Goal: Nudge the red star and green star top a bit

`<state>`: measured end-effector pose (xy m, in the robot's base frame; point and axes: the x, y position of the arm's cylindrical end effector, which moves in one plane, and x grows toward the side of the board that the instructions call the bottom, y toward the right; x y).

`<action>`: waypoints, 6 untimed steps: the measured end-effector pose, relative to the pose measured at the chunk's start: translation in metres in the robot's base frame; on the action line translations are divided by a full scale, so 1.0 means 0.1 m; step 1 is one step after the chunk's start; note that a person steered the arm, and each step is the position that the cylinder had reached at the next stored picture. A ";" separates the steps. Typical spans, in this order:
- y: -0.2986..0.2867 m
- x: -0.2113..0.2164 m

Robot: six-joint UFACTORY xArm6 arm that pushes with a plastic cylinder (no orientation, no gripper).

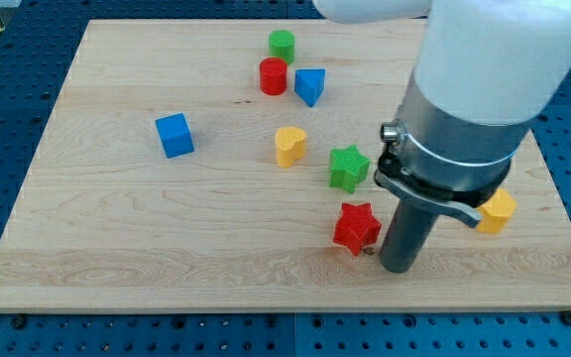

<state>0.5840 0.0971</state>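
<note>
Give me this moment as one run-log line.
my tip: just right of red star, bottom side | green star: above red star, apart | nudge: not visibly begun

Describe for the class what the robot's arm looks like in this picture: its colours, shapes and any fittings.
The arm is a thick, smooth white cylinder coming in from the view's top right. Below it sits a grey section ringed by a shiny metal clamp with a small bolt at its left. A black bracket hangs under that, and a straight dark rod runs down to my tip. No cables or markings show.
</note>
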 end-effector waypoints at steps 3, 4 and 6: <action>0.04 -1.09; 0.04 -1.38; 0.03 -1.53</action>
